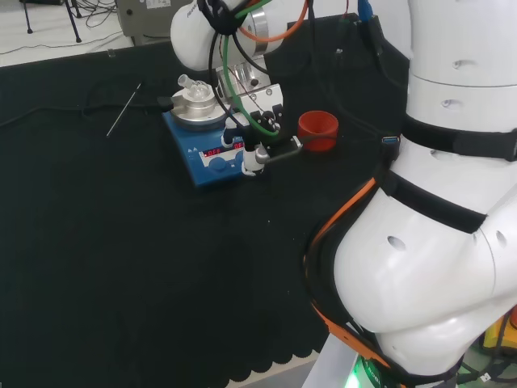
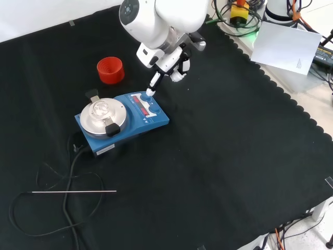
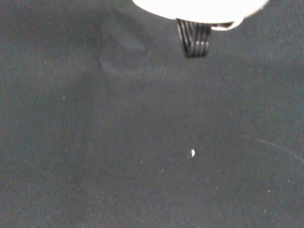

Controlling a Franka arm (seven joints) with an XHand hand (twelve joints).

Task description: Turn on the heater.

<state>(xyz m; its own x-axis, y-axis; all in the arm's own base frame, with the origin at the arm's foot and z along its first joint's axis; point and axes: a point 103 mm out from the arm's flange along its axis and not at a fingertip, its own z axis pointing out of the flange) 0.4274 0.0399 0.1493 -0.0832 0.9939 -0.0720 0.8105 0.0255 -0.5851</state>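
Black cloth bench (image 2: pixel 218 156), blue heater (image 2: pixel 122 122) left of centre in the front view, hand (image 2: pixel 169 62) at its control panel.

The cloth's scalloped edge borders cables and a white sheet (image 2: pixel 286 47). On it lie a red ribbed ring (image 2: pixel 110 70), a thin metal rod (image 2: pixel 73 191) and the heater's black cable (image 2: pixel 70 172). A clear glass piece (image 2: pixel 101 110) sits on the heater's round plate. One straight finger (image 2: pixel 154 83) touches the front panel by the red displays; the other fingers are curled back, holding nothing.

I see a counter (image 2: pixel 218 172) draped in black cloth with a scalloped edge. Beyond it, the front view shows a pale floor (image 2: pixel 317 104), a white sheet of paper (image 2: pixel 285 46) and tangled cables (image 2: pixel 244 18) at upper right.
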